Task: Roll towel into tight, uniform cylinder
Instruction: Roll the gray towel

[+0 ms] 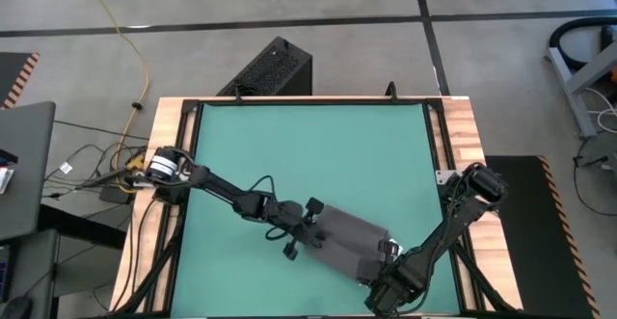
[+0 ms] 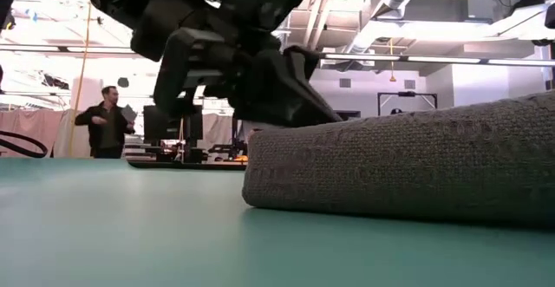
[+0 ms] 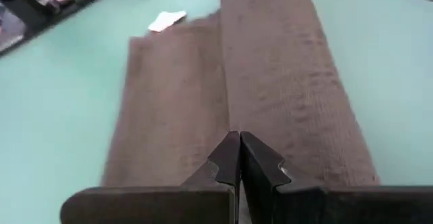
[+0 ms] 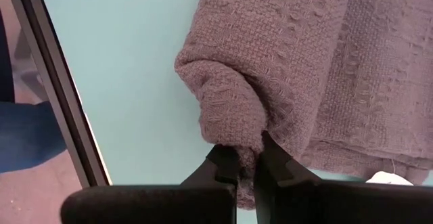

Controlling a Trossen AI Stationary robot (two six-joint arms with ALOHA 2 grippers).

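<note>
While the towel (image 1: pixel 349 240) lies part-rolled near the front edge of the green mat (image 1: pixel 318 150), toward the right corner, the right gripper (image 4: pixel 247 166) has its fingers closed on a bunched fold at the roll's near end, with cloth pinched between the tips. At the opposite end, the left gripper (image 3: pixel 239 146) rests with its fingers brought together on the seam between the rolled part and the flat layer beside it; no cloth is caught between them. To do this step well, both ends should turn at an equal rate with steady tension along the axis, so that the cylinder keeps one diameter. The bunched corner at the right end will likely form a bulge unless smoothed into the roll. The white tag (image 3: pixel 166 21) shows at the far edge of the flat layer, which suggests loose cloth remains to be taken up. Close by on the right, the table's black frame rail (image 4: pixel 57 92) limits travel, and the front edge is also near. Open mat lies toward the rear and left, well apart from the towel, so rolling that way is the safer course. Beyond the table, a person (image 2: pixel 106 120) stands in the room.
</note>
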